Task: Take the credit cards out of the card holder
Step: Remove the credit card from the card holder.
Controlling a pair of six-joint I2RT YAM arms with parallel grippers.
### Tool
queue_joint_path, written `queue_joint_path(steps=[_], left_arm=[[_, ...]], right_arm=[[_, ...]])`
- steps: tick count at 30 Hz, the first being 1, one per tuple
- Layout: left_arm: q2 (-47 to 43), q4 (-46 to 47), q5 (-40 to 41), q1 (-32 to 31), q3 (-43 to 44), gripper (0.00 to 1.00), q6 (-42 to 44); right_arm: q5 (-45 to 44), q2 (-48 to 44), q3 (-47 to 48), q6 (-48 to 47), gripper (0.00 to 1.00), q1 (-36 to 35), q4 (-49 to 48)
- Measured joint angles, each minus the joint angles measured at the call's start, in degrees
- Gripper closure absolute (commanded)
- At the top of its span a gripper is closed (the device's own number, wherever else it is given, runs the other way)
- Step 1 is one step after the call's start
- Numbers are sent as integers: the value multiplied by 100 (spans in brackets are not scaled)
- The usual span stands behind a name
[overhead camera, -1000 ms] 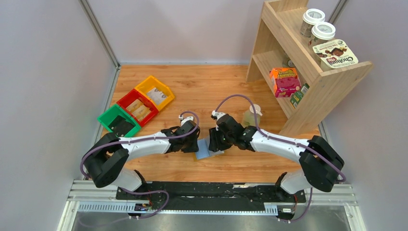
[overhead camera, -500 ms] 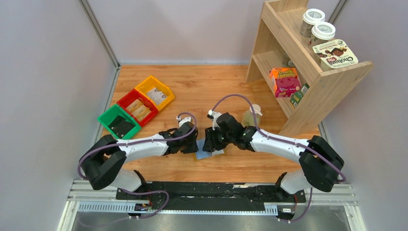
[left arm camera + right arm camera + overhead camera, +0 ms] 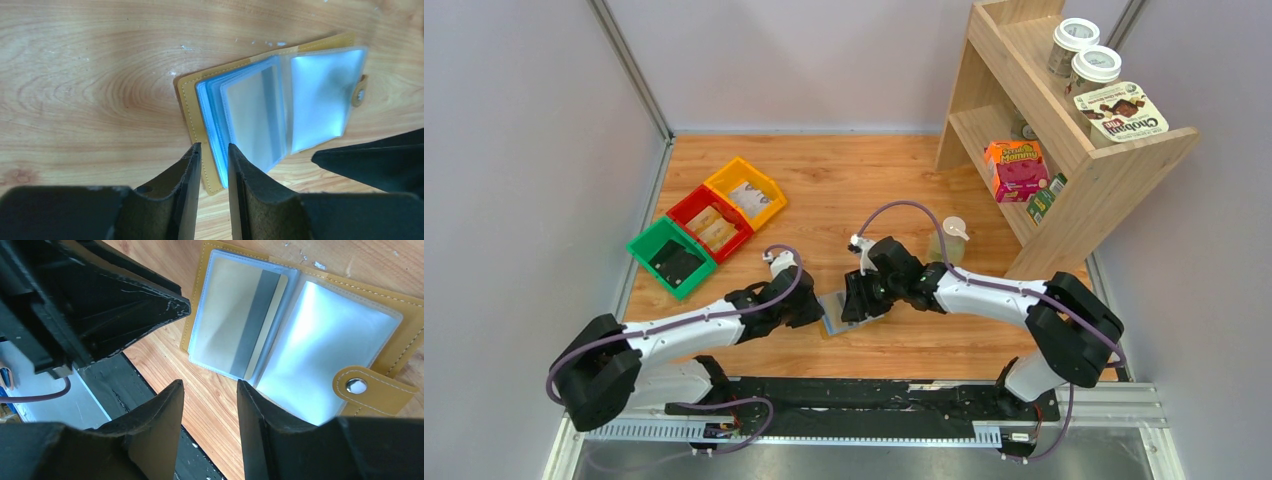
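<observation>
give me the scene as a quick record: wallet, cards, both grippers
wallet: open, lying flat on the table, clear sleeves facing up
snap tab: undone, at the wallet's edge
card: one with a dark stripe, inside a sleeve, not out
other cards: count cannot be told
left gripper: open a little, over the wallet's edge
right gripper: open, empty, over the table beside the wallet
</observation>
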State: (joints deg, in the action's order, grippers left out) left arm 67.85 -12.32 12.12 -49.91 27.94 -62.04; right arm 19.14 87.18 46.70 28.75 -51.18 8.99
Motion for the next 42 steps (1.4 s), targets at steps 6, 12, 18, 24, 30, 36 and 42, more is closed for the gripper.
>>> queue_joint_path(steps=[6, 12, 18, 24, 30, 36, 42], left_arm=[[-518, -90, 138, 0, -15, 66, -118], [-529, -24, 61, 0, -13, 59, -109], [-87, 24, -63, 0, 61, 43, -114], [94, 103, -146, 0, 181, 43, -116], [356, 240, -260, 0, 398, 44, -111], [549, 229, -291, 0, 450, 43, -114], [619, 210, -306, 0, 468, 44, -118]], right_arm=[[4, 0, 0, 9, 55, 149, -13], [-7, 0, -2, 7, 53, 225, -28], [-225, -4, -101, 15, 53, 238, -33], [-422, -26, -319, 48, 53, 369, -9], [-555, -223, -439, 103, 53, 437, -11], [-656, -439, -555, 142, 53, 494, -33], [-706, -525, -660, 153, 53, 581, -33]])
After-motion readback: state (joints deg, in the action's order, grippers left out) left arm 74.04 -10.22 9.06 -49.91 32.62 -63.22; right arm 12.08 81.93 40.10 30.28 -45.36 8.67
